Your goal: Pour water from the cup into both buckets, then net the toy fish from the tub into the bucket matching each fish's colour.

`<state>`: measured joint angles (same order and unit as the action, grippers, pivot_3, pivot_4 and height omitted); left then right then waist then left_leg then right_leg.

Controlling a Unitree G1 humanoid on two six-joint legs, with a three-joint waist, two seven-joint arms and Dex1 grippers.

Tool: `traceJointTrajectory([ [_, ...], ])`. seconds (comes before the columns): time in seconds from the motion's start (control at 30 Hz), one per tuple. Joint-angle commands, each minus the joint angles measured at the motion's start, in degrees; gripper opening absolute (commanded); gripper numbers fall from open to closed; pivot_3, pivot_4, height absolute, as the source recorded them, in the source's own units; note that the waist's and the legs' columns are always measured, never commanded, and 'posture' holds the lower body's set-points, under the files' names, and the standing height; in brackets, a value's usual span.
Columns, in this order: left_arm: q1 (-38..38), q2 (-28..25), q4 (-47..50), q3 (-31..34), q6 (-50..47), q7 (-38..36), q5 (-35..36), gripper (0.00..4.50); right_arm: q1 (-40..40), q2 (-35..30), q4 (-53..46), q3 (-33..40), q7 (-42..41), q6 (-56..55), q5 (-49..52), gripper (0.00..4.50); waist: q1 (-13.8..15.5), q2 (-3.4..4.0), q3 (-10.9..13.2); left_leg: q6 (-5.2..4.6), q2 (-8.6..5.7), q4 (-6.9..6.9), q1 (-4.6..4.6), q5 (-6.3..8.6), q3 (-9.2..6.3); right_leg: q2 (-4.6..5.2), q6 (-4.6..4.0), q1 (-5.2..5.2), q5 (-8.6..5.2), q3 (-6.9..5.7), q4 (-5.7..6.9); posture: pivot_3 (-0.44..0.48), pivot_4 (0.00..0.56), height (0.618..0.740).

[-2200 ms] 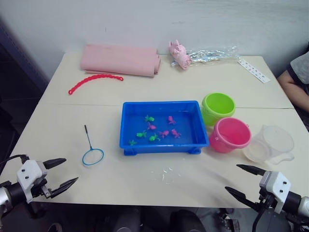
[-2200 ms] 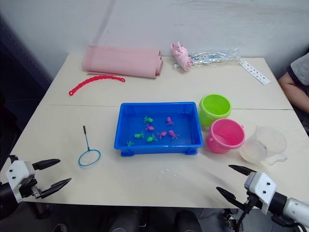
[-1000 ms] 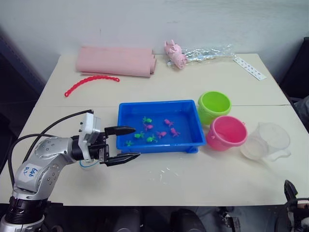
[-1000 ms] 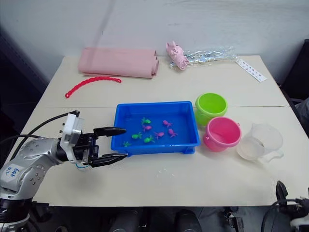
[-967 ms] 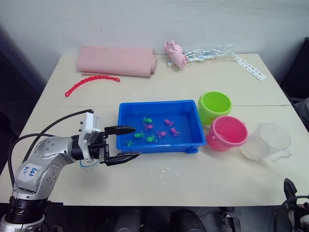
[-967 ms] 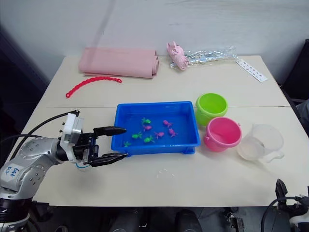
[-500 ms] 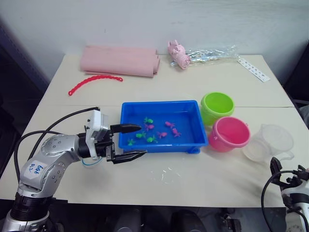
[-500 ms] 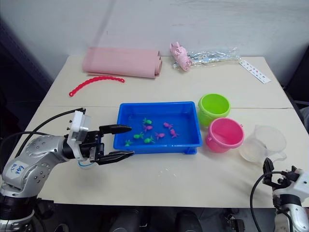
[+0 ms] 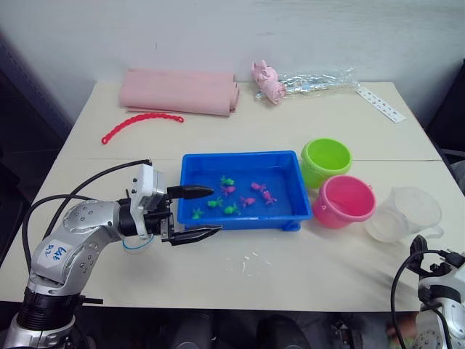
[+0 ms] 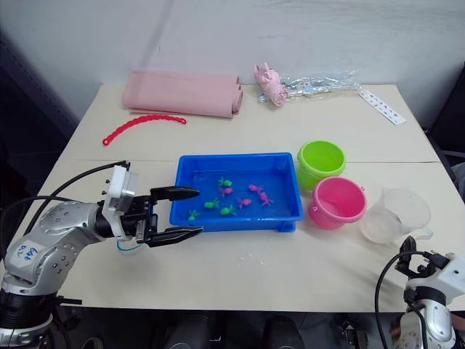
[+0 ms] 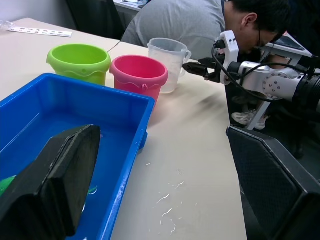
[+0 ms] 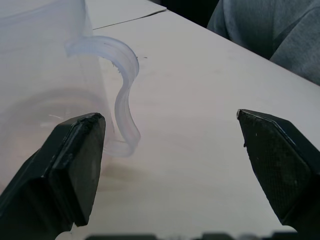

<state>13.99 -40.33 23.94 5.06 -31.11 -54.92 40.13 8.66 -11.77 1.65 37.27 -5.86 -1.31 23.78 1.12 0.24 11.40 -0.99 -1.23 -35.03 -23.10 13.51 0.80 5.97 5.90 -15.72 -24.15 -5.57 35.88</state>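
Right now the cup (image 10: 396, 216) stands upright at the counter's (image 10: 290, 269) right side, at about four o'clock from the pink bucket (image 10: 338, 203), with its handle (image 12: 125, 95) turned toward the near right corner; a little water seems to lie in its bottom. From the wrist, the right gripper (image 12: 170, 165) has its fingers spread wide just short of that handle, touching nothing. The green bucket (image 10: 323, 163) sits at eleven o'clock from the pink one, both close beside the blue tub (image 10: 234, 190), where green and pink fish (image 10: 234, 198) lie scattered. At the tub's nine o'clock corner the left gripper (image 10: 174, 214) hovers, fingers wide and empty, above the spot where the net (image 10: 125, 246) lies, mostly hidden beneath it. Farther back lie a red beaded strip (image 10: 142, 121), a rolled pink cloth (image 10: 182, 92) and a plastic bag (image 10: 320, 81). My worry is the grab: the handle is thin and off to one side of the fingers, so a closing pinch could miss or nudge the light cup, tipping it toward the counter's edge or into the pink bucket and spilling the water.
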Motion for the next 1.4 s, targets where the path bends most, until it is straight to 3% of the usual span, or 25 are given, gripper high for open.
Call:
traceJointTrajectory([
  [0.03, -0.6, -0.5, 1.1, 1.3, 1.0, -0.5, 0.2, 4.36, -1.4, -0.4, -1.7, -0.4, 1.2, -1.2, -0.3, 4.50, -0.2, 0.01, 0.0, 0.00, 0.00, 0.00, 0.00, 0.00, 0.01, -0.02, 0.00, -0.01, 0.00, 0.02, 0.00, 0.000, 0.150, 0.740],
  [0.37, 1.0, 0.4, -0.5, 2.3, 3.1, 0.8, -0.9, 4.36, -6.8, -1.5, 0.9, 0.0, 3.9, -0.1, 0.8, 4.50, -1.0, 0.01, 0.0, 0.04, 0.05, 0.01, 0.00, -0.03, 0.01, -0.08, -0.01, -0.02, 0.00, 0.05, 0.02, 0.000, 0.150, 0.740],
  [1.07, 1.3, 1.3, -0.8, 1.5, 3.4, 1.6, -1.5, 4.36, -14.7, -4.7, 7.9, -1.5, 0.6, 3.0, 1.5, 4.50, -1.3, 0.02, 0.0, 0.02, 0.08, 0.00, 0.00, -0.06, 0.06, -0.12, -0.01, -0.04, 0.00, 0.12, 0.03, 0.000, 0.150, 0.740],
  [1.17, 1.5, 1.4, -1.0, 1.6, 3.6, 1.6, -1.6, 4.50, -15.2, -4.7, 8.0, -1.4, -0.5, 2.9, 2.0, 3.66, -1.2, 0.01, 0.0, 0.01, 0.08, 0.00, 0.00, -0.07, 0.07, -0.12, -0.01, -0.04, 0.00, 0.13, 0.03, 0.000, 0.150, 0.740],
  [1.4, 1.4, 1.8, -1.2, 1.6, 4.2, 1.8, -2.2, 4.50, -13.7, -5.5, 5.4, -3.8, -4.6, 2.5, 1.8, 0.19, -1.2, 0.01, 0.0, 0.00, 0.08, 0.00, 0.00, -0.07, 0.08, -0.11, -0.01, -0.04, 0.00, 0.13, 0.03, 0.000, 0.150, 0.740],
])
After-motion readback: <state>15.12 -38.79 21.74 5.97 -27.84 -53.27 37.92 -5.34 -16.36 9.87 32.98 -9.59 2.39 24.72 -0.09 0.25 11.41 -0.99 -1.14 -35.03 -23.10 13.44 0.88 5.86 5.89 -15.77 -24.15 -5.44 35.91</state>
